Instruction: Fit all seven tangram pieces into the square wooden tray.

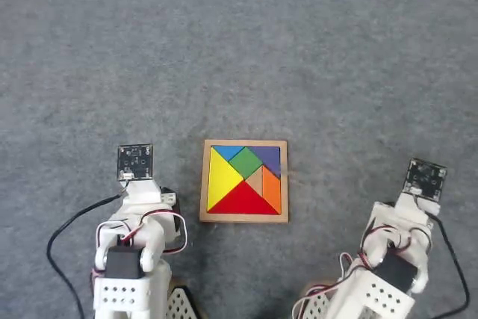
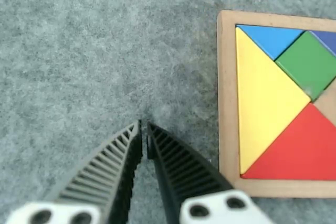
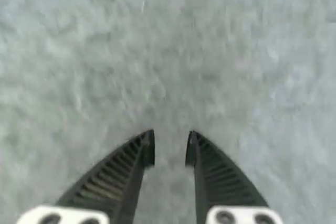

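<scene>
the left arm (image 1: 137, 211) holds its jaws almost closed, the 2 tips nearly touching, with nothing between them, low over the grey tabletop (image 1: 336, 72). the square wooden tray (image 1: 244, 143) lies flat just beside these jaws, off to the side facing the right arm (image 1: 403, 240), and does not touch them. the yellow triangle (image 1: 222, 178) fills the part of the tray nearest the left jaws, with the red triangle (image 1: 244, 201), blue triangle (image 1: 228, 152) and green square (image 1: 246, 162) next to it. the purple piece (image 1: 269, 158) and orange piece (image 1: 272, 189) sit on the far side. a small wood-coloured triangle (image 1: 256, 181) shows between them; piece or bare floor, i cannot tell. the right jaws stand narrowly parted, gripping nothing, well apart from the tray.
</scene>
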